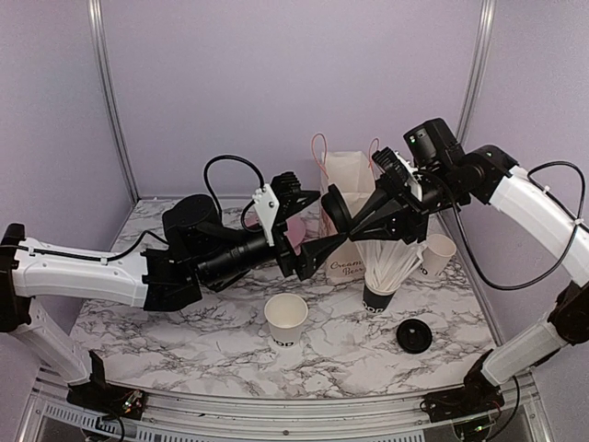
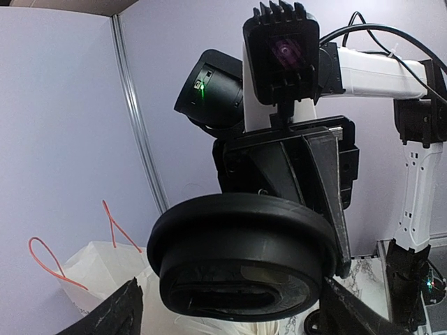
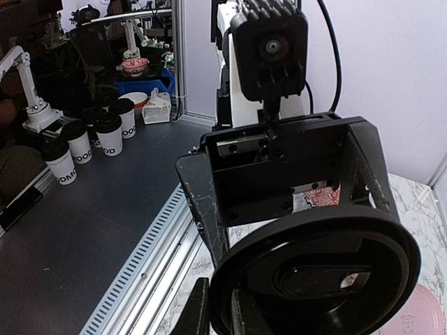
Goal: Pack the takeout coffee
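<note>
A round black lid (image 1: 337, 214) hangs in the air in front of the white paper bag (image 1: 350, 180). My right gripper (image 1: 351, 221) is shut on its rim, with both fingertips (image 3: 204, 307) pinching the edge. My left gripper (image 1: 322, 221) faces it, open, with one finger on each side of the lid (image 2: 241, 255). The right finger (image 2: 349, 310) is at the rim. The left finger (image 2: 115, 314) stands apart from it. On the table, a white takeout cup (image 1: 286, 319) with dark lettering stands upright without a lid. A second open cup (image 1: 436, 254) stands at the right.
Under the right gripper stands a black cup of white straws (image 1: 385, 267). Another black lid (image 1: 414, 335) lies at the front right of the marble table (image 1: 184, 322). A pink plate (image 1: 296, 232) lies behind the left gripper. Several lidded cups (image 3: 77, 143) stand on a dark bench outside the booth.
</note>
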You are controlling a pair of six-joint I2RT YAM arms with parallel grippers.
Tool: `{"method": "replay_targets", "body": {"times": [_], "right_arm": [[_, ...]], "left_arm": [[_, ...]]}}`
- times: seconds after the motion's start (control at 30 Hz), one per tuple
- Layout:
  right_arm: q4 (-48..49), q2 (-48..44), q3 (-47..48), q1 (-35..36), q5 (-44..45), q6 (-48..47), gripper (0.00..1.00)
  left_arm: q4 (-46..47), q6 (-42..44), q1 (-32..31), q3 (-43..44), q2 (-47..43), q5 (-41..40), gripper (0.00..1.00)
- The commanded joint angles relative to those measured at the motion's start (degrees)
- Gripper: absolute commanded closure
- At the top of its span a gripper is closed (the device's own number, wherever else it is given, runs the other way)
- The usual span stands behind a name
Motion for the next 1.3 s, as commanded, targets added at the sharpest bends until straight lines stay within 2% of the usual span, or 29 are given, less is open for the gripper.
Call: {"method": "replay_targets", "body": {"times": [0.0,0.27,0.4,0.53,0.67,0.87,0.97,1.1,1.27], "right_arm": [[-0.51,-0.09,1.87,0.69,-0.39,-0.21,0.90],[-0.16,-0.26,1.09,0.73,-0.10,-0.10,0.90],[0.14,-0.57,0.63,0.73,1.06,0.02,0.89],[1.40,-1.77,-0.84,0.66,6.84,0.93,0.67],[3.84,-4.88,-4.99,0.42,14.72,1.72,0.50],[9.72,-7.07,-15.73,0.40,22.44,3.12,0.36],[13.79,-6.65,-20.60,0.96,26.10,3.48,0.35],[20.83,-5.18,-25.86,1.07,25.01,5.66,0.36],[24.99,-1.23,-27.46,1.65,23.18,9.28,0.38]], "left_arm": [[2.92,-1.66,0.47,1.71,0.76,3.98,0.14],[2.76,-2.68,0.71,2.58,1.90,5.28,0.25],[2.55,-3.40,1.02,2.60,1.93,5.45,0.27],[-2.31,-3.93,1.00,3.04,-0.26,3.49,0.28],[-17.01,-4.52,1.04,4.65,-4.88,1.46,0.29],[-49.11,-5.94,1.01,9.81,-9.19,-2.71,0.30],[-62.23,-7.06,1.00,13.04,-8.80,-2.34,0.30],[-76.19,-8.22,1.00,18.39,-6.54,-3.20,0.32],[-87.62,-9.11,1.00,23.58,-3.93,-5.76,0.32]]}}
